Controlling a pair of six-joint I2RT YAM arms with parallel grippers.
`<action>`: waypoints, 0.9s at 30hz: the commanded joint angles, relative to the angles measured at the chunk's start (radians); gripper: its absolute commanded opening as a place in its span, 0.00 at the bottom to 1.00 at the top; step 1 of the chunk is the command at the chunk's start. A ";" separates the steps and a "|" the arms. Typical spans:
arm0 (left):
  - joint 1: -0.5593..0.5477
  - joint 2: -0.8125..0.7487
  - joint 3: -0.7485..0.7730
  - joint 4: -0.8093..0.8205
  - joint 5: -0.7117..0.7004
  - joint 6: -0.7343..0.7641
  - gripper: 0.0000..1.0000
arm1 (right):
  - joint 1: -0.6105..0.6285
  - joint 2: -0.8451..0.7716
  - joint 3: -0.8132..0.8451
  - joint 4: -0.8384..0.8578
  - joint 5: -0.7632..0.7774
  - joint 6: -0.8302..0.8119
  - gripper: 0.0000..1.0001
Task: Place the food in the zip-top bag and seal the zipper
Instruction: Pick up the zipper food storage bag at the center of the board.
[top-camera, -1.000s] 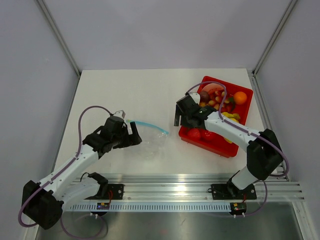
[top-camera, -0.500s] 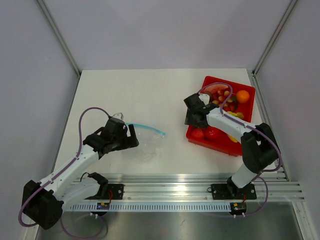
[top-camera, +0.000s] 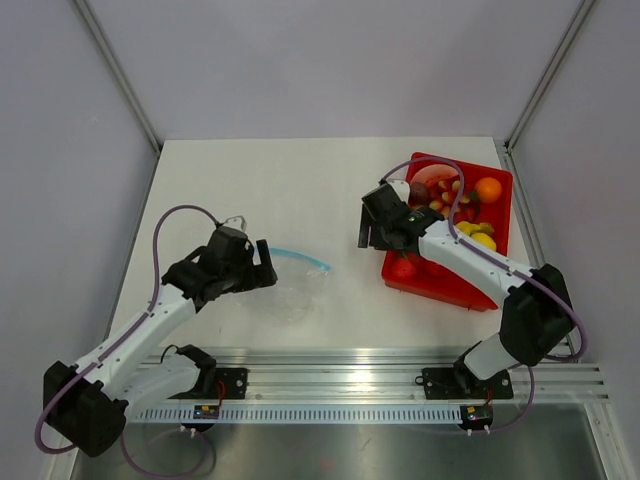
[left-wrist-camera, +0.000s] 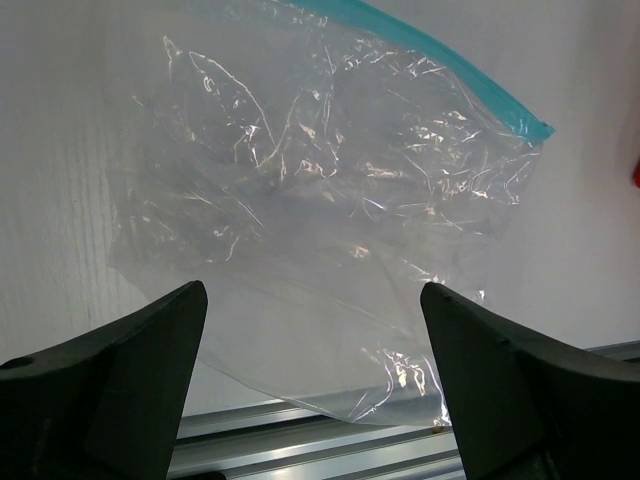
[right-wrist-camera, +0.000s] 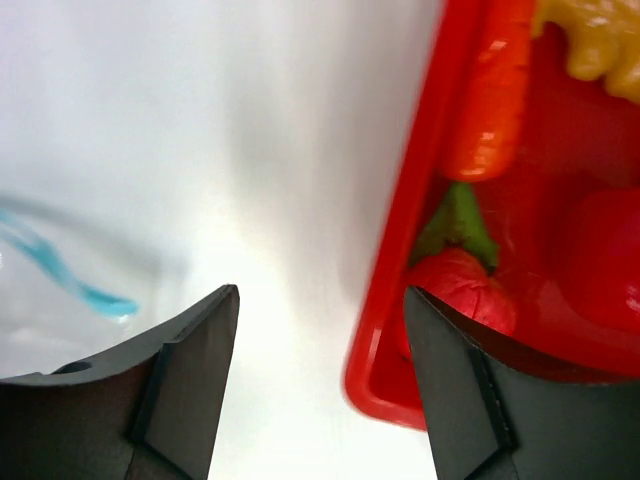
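Observation:
The clear zip-top bag lies flat on the white table, its light blue zipper along the far edge. My left gripper hovers open at the bag's left side; in the left wrist view the bag spreads between and beyond my left gripper, zipper at the top. The food fills the red tray. My right gripper stands open and empty over the tray's left rim, beside a red tomato and a carrot.
An orange and yellow pieces sit toward the tray's far and right sides. The tray stands near the table's right edge. An aluminium rail runs along the near edge, just past the bag's near corner.
The red tray has slid to the right. My right gripper went right with it, then came back a little left. The left arm has barely shifted beside the bag.

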 joint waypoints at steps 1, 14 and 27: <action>-0.004 -0.006 0.053 -0.011 -0.037 0.013 0.92 | 0.067 0.011 0.085 0.034 -0.042 -0.039 0.75; -0.004 -0.069 0.033 -0.091 -0.039 -0.010 0.91 | 0.144 0.342 0.249 0.137 -0.443 -0.263 0.99; -0.004 -0.095 0.021 -0.109 -0.039 -0.036 0.89 | 0.146 0.433 0.300 0.175 -0.618 -0.271 0.17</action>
